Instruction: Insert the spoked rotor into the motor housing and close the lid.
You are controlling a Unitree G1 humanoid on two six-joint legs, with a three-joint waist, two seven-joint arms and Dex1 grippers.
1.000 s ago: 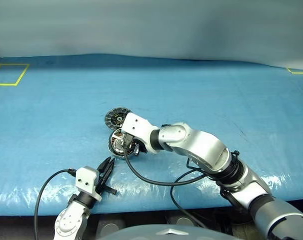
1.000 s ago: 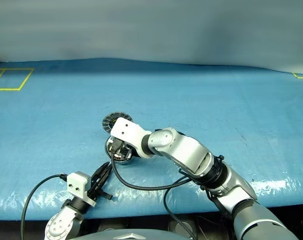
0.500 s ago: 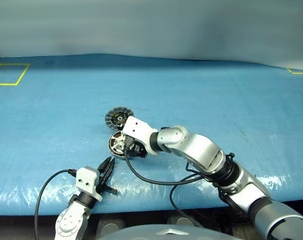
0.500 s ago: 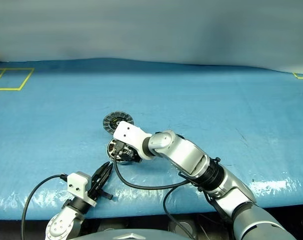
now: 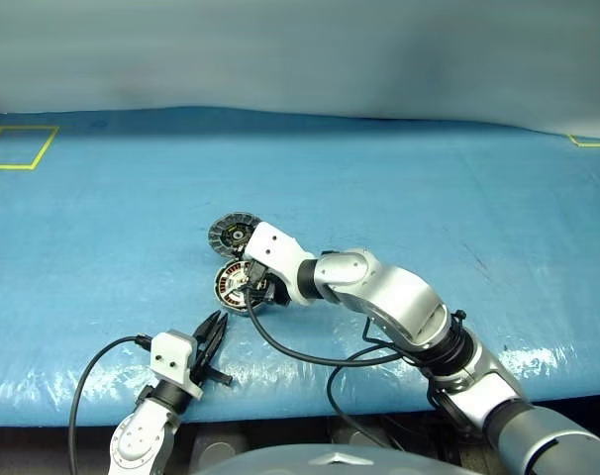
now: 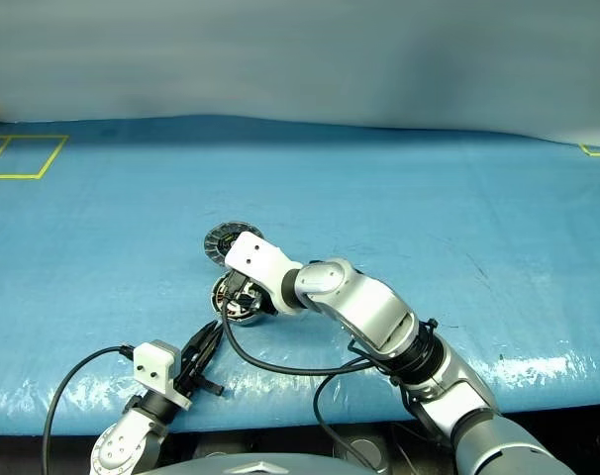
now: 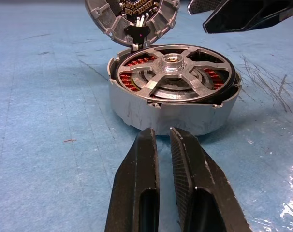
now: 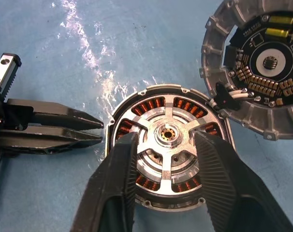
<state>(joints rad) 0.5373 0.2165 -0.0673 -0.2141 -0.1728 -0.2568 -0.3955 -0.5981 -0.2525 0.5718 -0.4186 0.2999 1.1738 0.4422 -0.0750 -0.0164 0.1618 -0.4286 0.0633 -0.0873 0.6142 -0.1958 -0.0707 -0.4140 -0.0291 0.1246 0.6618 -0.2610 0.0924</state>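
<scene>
The motor housing, a round grey shell with copper coils, lies on the blue table near its front. The spoked rotor sits inside it, silver spokes and hub facing up. The lid stands swung open at the housing's far edge, its inner face with dark parts showing. My right gripper hovers just above the rotor, open, one finger to each side of the hub and nothing held. My left gripper is shut and empty, pointing at the housing's near wall a short way in front of it.
The blue table cover stretches wide on all sides. A yellow tape square marks the far left corner. Black cables loop from both wrists over the table's shiny front edge.
The right wrist has rolled a little, so more of the housing shows beside it. The rotor stays in the housing. The left gripper has kept still.
</scene>
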